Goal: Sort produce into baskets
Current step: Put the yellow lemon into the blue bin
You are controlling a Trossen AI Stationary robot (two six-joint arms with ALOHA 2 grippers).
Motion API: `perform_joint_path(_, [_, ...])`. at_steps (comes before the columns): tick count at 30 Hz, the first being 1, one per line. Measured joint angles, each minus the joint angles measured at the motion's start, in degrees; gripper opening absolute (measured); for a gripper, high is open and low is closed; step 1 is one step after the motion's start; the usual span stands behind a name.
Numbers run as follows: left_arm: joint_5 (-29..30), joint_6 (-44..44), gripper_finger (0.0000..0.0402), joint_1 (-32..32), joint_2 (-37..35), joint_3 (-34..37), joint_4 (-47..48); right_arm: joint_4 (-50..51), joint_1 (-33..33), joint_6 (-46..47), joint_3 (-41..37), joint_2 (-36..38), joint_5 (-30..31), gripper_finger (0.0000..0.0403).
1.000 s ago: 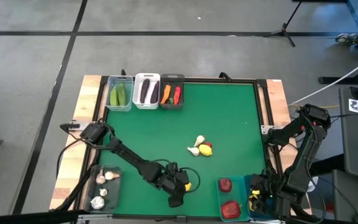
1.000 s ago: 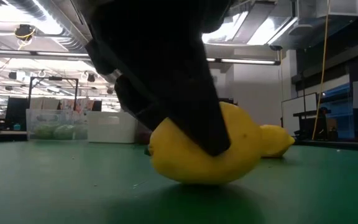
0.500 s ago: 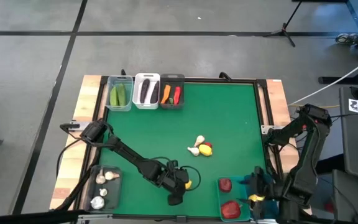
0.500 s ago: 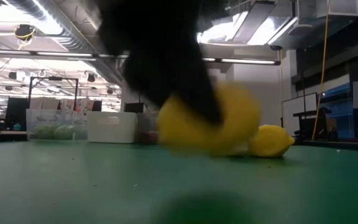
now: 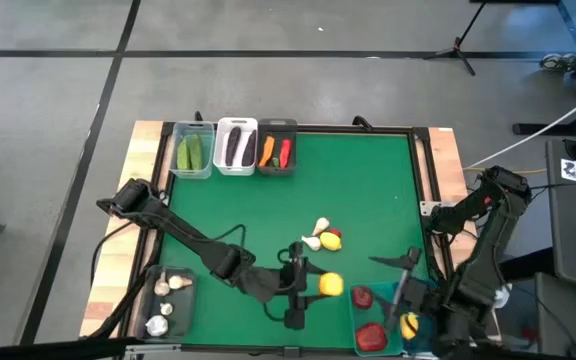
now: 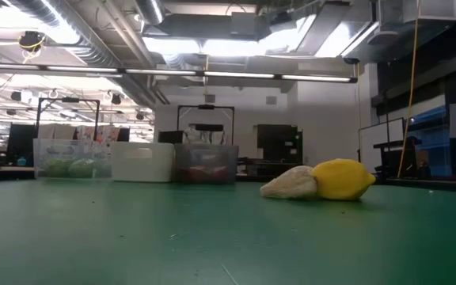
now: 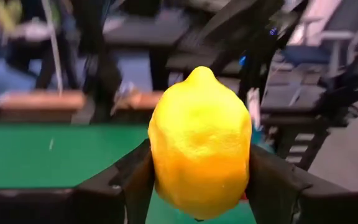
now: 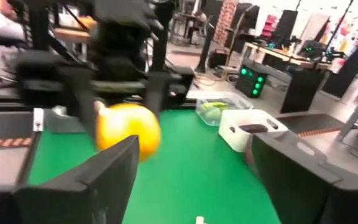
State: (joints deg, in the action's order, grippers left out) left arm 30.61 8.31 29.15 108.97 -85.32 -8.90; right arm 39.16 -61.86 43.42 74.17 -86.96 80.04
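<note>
My left gripper point(image 5: 318, 286) is shut on a yellow lemon point(image 5: 330, 285) above the mat near the table's near edge; in its wrist view the lemon point(image 7: 201, 146) fills the gap between the fingers. My right gripper point(image 5: 400, 278) hangs open above the two teal bins point(image 5: 356, 322), nothing between its fingers point(image 8: 104, 180). It faces the held lemon point(image 8: 129, 127). A second lemon point(image 5: 332, 240) and a garlic bulb point(image 5: 316, 235) lie touching mid-mat, with a red fruit point(image 5: 334, 231) just behind them. Another lemon point(image 5: 409, 322) lies in the right teal bin. My left gripper pinches the lemon's two opposite sides point(image 7: 157, 168) at its widest part between its two fingers point(image 7: 132, 183). The fingers run about level, pointing toward the table's right edge. The lemon is lifted clear of the mat, one pointed end point(image 7: 201, 71) up.
At the far left stand a clear bin point(image 5: 193, 150) with cucumbers, a white bin point(image 5: 235, 146) with eggplants and a dark grey bin point(image 5: 276, 150) with carrot and chili. A dark bin point(image 5: 168, 300) with garlic sits near left. Red fruits point(image 5: 371, 335) lie in the left teal bin.
My left gripper has lifted the lemon off the mat, tipped from pointing down to about level, and carried it a little toward the table's right edge; the lemon has left the low view. My right gripper has risen out of the teal bin and turned level.
</note>
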Motion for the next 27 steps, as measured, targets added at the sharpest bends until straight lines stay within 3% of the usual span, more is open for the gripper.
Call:
perform_joint_path(4, [0.0,-6.7,0.0207,0.8,0.0,0.0,-5.1,-12.1,2.9,-15.0,0.0,0.0,-2.6,0.0312])
perform_joint_path(10, [0.2,-8.5,0.0207,0.6,0.0,0.0,-6.0,-33.3,3.4,-40.1,0.0,0.0,-14.5,0.0312])
perform_joint_path(15, [0.2,-10.5,0.0207,0.4,0.1,0.0,-8.4,-43.2,3.5,-50.4,0.0,0.0,-26.8,0.0312])
perform_joint_path(21, [0.2,-13.9,0.0208,0.3,0.1,0.0,-12.3,-45.4,5.5,-55.1,-0.1,-0.5,-28.2,0.0312])
perform_joint_path(27, [0.2,-14.4,0.0208,0.3,0.1,0.0,-13.2,-59.3,6.0,-68.0,-4.0,-0.4,-29.6,0.0312])
